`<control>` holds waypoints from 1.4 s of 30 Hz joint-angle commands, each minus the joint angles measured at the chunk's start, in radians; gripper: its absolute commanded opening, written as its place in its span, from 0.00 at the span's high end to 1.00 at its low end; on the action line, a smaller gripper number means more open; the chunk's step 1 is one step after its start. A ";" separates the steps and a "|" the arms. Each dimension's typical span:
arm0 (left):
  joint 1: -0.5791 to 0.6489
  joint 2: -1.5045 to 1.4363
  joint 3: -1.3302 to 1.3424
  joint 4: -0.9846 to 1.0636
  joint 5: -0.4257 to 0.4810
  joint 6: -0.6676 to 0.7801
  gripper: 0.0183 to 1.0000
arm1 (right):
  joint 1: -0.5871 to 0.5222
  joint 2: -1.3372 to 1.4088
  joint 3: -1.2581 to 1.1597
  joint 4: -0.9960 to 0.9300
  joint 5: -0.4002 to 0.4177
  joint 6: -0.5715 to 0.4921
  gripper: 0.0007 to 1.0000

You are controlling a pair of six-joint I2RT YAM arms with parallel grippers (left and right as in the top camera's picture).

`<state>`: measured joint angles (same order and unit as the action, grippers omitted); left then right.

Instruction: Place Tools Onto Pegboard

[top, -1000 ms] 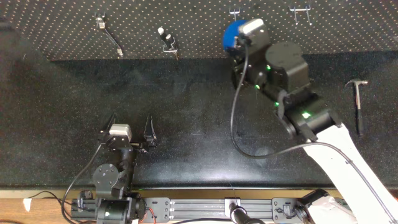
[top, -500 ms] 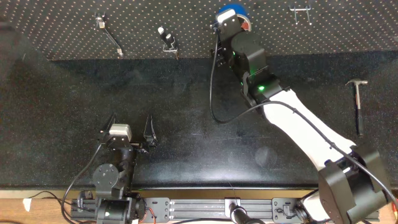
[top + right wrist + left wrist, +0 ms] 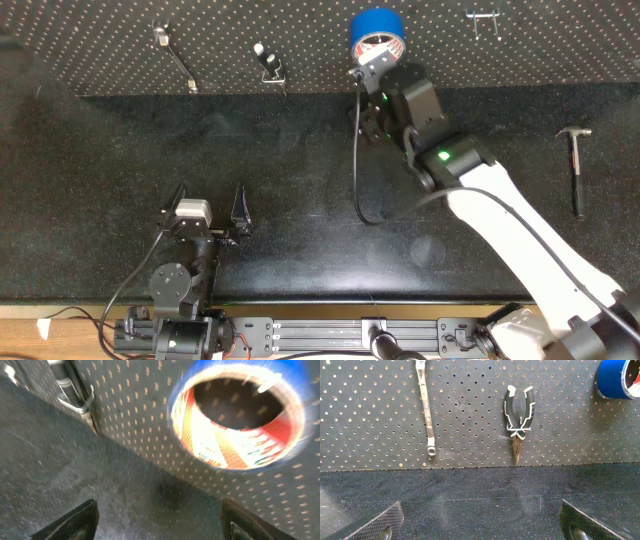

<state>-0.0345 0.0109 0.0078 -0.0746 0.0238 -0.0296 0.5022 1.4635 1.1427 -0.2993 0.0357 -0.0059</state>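
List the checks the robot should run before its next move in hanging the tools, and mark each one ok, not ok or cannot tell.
1. Tape roll up against the pegboard, clear of the right gripper: ok.
2. Tape roll seated on a hook: cannot tell.
3. Right gripper open and empty: ok.
4. Hammer hung up: not ok, it lies on the table.
5. Free hook on the pegboard: ok.
6. Wrench and pliers hanging: ok.
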 commanded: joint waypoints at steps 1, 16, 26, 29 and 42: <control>-0.005 -0.008 -0.002 -0.006 0.007 0.009 0.00 | -0.001 -0.142 0.000 -0.304 -0.023 0.008 0.02; -0.005 -0.008 -0.002 -0.006 0.007 0.009 0.00 | -1.107 0.154 -0.086 -0.598 -0.022 -0.542 0.02; -0.005 -0.008 -0.002 -0.006 0.008 0.009 0.00 | -1.107 0.289 -0.086 -0.499 -0.048 -0.546 0.02; -0.005 -0.008 -0.002 -0.006 0.007 0.009 0.00 | -1.107 0.301 -0.086 -0.498 -0.055 -0.545 0.01; -0.005 -0.008 -0.002 -0.006 0.008 0.009 0.00 | -1.107 0.323 -0.086 -0.498 -0.055 -0.522 0.86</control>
<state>-0.0364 0.0109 0.0078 -0.0746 0.0273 -0.0296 -0.6006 1.7561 1.0603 -0.7986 -0.0208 -0.5243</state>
